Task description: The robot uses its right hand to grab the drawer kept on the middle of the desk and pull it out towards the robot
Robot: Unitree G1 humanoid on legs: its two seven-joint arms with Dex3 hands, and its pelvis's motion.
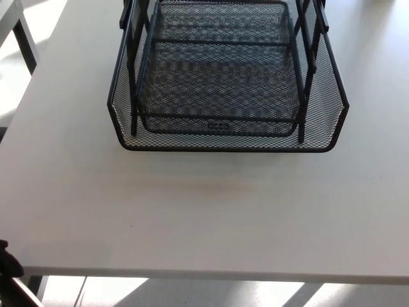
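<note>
Almost nothing of the robot shows from up here. Down in the lower-left corner, a small piece of the black left robot hand (7,261) pokes in just below the near edge, low and off to the side. So little of it is visible that its fingers cannot be made out. The right robot hand and both arms are out of sight.
</note>
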